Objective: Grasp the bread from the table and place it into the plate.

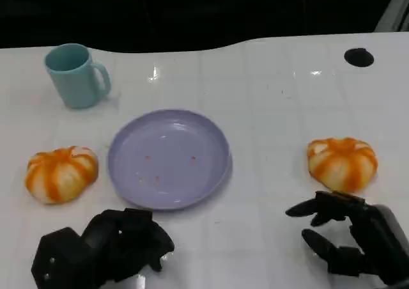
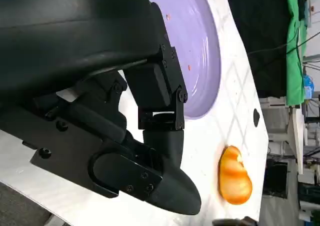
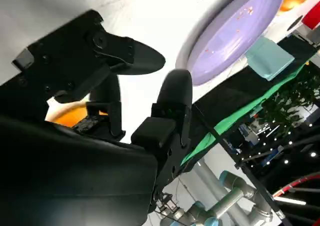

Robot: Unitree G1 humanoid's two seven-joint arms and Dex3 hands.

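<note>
Two orange-and-white breads lie on the white table, one left of the plate (image 1: 62,174) and one to its right (image 1: 342,163). The round purple plate (image 1: 192,126) sits between them and holds only a few crumbs. My right hand (image 1: 351,234) lies just in front of the right bread, fingers spread, holding nothing. In the right wrist view that bread (image 3: 70,117) shows orange behind the fingers (image 3: 172,101), with the plate (image 3: 235,31) beyond. My left hand (image 1: 102,247) rests in front of the plate, fingers curled in on nothing. The left wrist view shows the plate (image 2: 200,51) and the right bread (image 2: 234,176).
A teal mug (image 1: 75,75) stands at the back left, behind the left bread. A round black mark (image 1: 358,57) lies at the table's far right. The table's far edge runs along the dark background. Bare table lies between the right bread and the plate.
</note>
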